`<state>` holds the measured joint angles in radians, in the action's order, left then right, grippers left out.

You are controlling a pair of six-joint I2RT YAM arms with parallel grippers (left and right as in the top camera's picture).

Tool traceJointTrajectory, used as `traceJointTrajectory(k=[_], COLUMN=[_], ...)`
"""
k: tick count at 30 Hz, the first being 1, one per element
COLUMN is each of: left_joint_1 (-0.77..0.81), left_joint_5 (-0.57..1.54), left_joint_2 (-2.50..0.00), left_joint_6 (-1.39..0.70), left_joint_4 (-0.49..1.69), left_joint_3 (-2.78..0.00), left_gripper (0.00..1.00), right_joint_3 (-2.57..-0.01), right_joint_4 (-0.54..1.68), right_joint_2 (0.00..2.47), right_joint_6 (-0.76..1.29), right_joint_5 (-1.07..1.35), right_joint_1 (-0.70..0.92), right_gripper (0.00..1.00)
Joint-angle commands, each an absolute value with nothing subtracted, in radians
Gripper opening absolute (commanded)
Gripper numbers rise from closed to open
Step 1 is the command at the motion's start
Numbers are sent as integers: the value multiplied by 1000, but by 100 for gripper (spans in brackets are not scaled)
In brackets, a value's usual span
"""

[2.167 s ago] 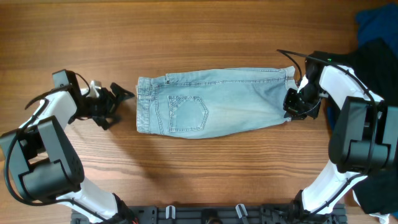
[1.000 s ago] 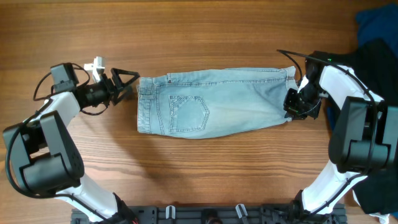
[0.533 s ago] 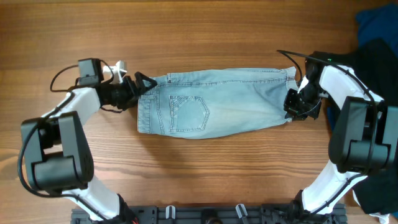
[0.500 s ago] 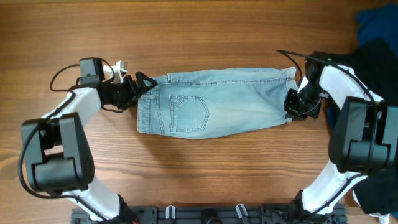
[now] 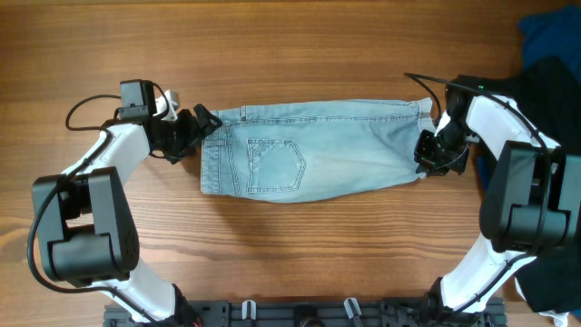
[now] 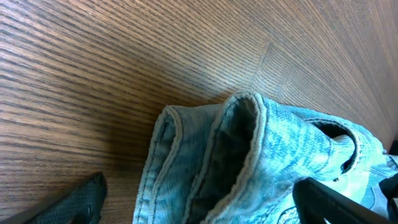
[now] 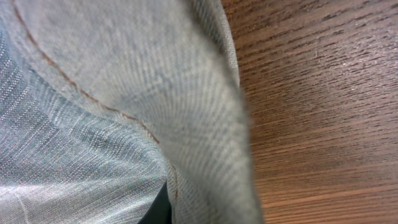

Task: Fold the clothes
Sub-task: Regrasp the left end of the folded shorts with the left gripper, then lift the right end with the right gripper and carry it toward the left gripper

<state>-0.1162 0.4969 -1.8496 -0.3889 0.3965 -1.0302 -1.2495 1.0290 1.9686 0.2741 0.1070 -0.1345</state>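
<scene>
The light blue denim shorts (image 5: 336,150) lie flat on the wooden table, folded lengthwise, with the waistband to the left and a back pocket on top. My left gripper (image 5: 201,127) is open at the waistband's top left corner. In the left wrist view its two fingers (image 6: 205,202) straddle the doubled waistband edge (image 6: 273,143). My right gripper (image 5: 427,156) is shut on the leg hem at the shorts' right end. In the right wrist view the denim (image 7: 93,93) fills most of the picture and only a dark sliver of finger (image 7: 163,208) shows.
A royal blue cloth (image 5: 549,32) and a black garment (image 5: 558,77) lie at the table's right edge, behind my right arm. The arm bases stand along the front edge (image 5: 300,313).
My left arm has swung right from the bare table to the waistband's top left corner, fingers open around the edge. The right arm and the shorts have not moved.
</scene>
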Motion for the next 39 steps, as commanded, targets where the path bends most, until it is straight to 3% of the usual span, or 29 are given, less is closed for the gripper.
traceJointTrajectory(k=[1, 4, 11, 20, 29, 31, 34, 39], left_joint_1=[-76, -49, -12, 7, 43, 41, 39, 1], left_joint_5=[403, 399, 359, 290, 285, 266, 229, 180], left_joint_2=[-1955, -1990, -2050, -2050, -2050, -2050, -2049, -2026], left_joint_6=[-409, -409, -426, -457, -453, -453, -453, -449], left_joint_4=[447, 466, 491, 588, 511, 513, 522, 563], left_joint_3=[-986, -986, -986, -981, -934, -934, -934, -948], left_gripper=[94, 91, 72, 67, 72, 65, 55, 27], right_joint_3=[-1236, -1236, -1236, -1236, -1236, -1236, -1236, -1242], right_joint_4=[1037, 1040, 1050, 1048, 1052, 1053, 1059, 1063], right_joint_2=[1953, 1953, 1953, 1953, 1953, 1953, 1953, 1952], right_joint_6=[261, 261, 236, 236, 236, 236, 236, 283], right_joint_5=[60, 60, 60, 60, 60, 60, 60, 45], right_joint_1=[-142, -142, -142, -143, -142, -142, -143, -146], right_gripper=[7, 8, 15, 15, 16, 17, 30, 37])
